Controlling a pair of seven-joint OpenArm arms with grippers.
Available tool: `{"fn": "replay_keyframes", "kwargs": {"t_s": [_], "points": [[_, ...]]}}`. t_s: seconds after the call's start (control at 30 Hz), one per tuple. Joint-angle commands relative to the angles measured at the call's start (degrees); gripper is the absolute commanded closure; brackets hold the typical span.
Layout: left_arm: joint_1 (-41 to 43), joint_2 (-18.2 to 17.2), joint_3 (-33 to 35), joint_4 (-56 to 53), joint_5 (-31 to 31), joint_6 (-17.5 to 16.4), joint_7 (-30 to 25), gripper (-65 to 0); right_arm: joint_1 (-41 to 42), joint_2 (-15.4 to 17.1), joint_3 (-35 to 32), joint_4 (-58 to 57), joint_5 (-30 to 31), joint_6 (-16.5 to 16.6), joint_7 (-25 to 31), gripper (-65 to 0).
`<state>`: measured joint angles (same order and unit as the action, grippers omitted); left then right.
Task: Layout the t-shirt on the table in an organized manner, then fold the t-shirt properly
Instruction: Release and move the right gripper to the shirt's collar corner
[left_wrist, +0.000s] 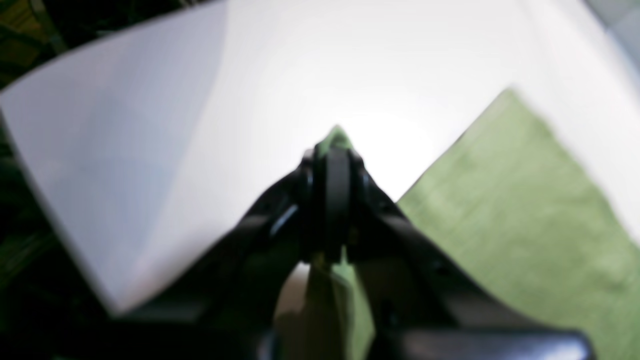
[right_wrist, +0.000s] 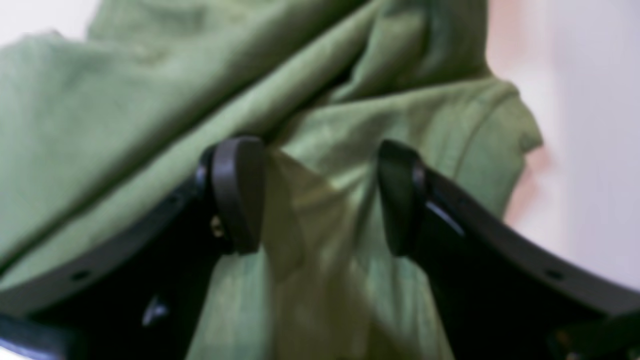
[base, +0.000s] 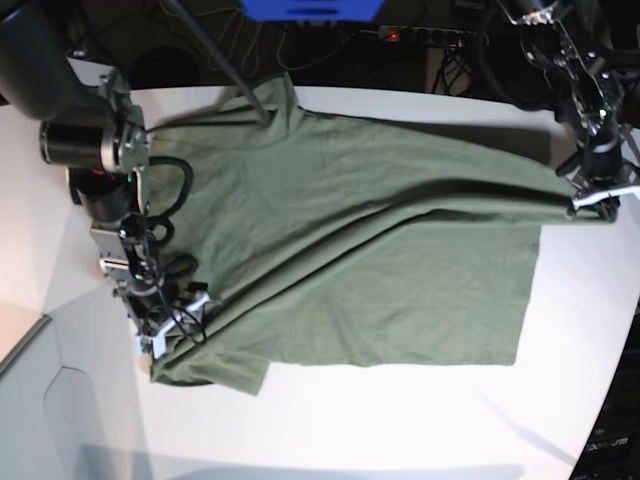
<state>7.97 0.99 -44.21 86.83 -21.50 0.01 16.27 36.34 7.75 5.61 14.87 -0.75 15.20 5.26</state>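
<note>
In the left wrist view, the left gripper (left_wrist: 336, 150) is seen pinched on a corner of the soft olive-green cotton t-shirt (left_wrist: 525, 220), above the broad white matte table (left_wrist: 200, 100); blur hides detail.

In the right wrist view, the right gripper (right_wrist: 320, 195) is spread, with cloth between its pads; contact cannot be told.

In the base view, the shirt lies spread across the table; even outward tension should be kept.

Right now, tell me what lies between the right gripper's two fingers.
T-shirt cloth: in the right wrist view, the right gripper stands open with a bunched sleeve fold filling the gap. The base view shows this gripper at the sleeve.
</note>
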Motion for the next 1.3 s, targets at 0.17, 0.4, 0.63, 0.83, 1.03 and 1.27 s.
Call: {"fn": "replay_keyframes", "kwargs": {"t_s": [0.17, 0.4, 0.63, 0.83, 1.03, 1.27], "points": [[-1.1, -0.3, -0.1, 1.7, -0.2, -0.3, -1.5, -0.1, 2.1, 0.6, 0.4, 7.7, 0.4, 0.0, 4.3, -35.6], [0.5, -0.1, -0.1, 1.7, -0.5, -0.3, -1.5, -0.1, -9.2, 2.0, 0.5, 27.5, 0.6, 0.0, -4.7, -35.8], [1.7, 0.0, -0.1, 1.7, -0.5, -0.3, -1.5, -0.1, -30.8, -0.1, 0.6, 62.4, 0.6, 0.2, -20.8, -35.9], [2.5, -0.1, -0.1, 1.7, -0.5, -0.3, -1.5, -0.1, -46.1, -1.5, 0.6, 78.8, 0.7, 0.3, -31.7, -35.9], [2.5, -0.1, -0.1, 1.7, -0.5, -0.3, -1.5, -0.1, -53.5, -1.5, 0.6, 80.5, 0.6, 0.2, -35.3, -35.9], [2.5, -0.1, -0.1, 1.7, -0.5, -0.3, -1.5, -0.1, -51.5, -1.6, 4.6, 75.3, 0.4, 0.0, -35.5, -35.9]]}}
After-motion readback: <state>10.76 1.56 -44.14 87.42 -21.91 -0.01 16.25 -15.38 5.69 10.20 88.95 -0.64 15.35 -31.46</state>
